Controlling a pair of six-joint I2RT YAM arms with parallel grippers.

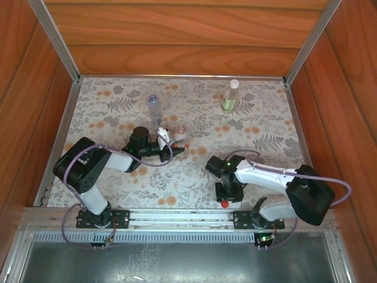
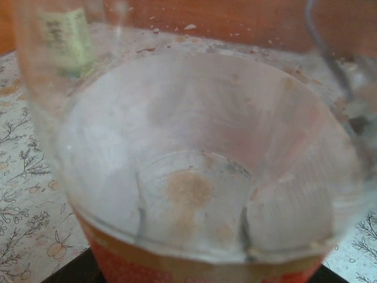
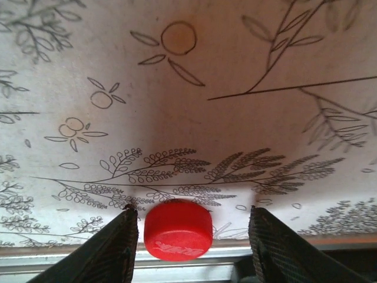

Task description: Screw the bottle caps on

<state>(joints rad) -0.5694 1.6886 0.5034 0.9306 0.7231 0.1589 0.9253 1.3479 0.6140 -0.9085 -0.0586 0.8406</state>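
Observation:
The red cap (image 3: 178,230) lies on the patterned table cover at the near edge, also seen from above (image 1: 224,204). My right gripper (image 3: 192,209) stands open over it, one finger on each side. Its left finger (image 3: 118,247) is close to the cap and the right one stands apart. My left gripper (image 1: 171,146) is shut on the clear bottle with the red-and-white label (image 2: 194,147), held near mid-table (image 1: 165,137). A bluish unlabelled bottle (image 1: 154,109) stands behind it. The yellow-green labelled bottle (image 1: 231,95) stands at the back right with a white cap on top.
A metal rail (image 3: 188,259) runs along the table's near edge just below the red cap. Wooden walls (image 1: 177,35) close in the back and both sides. A small pale round piece (image 1: 181,128) lies just past the left gripper.

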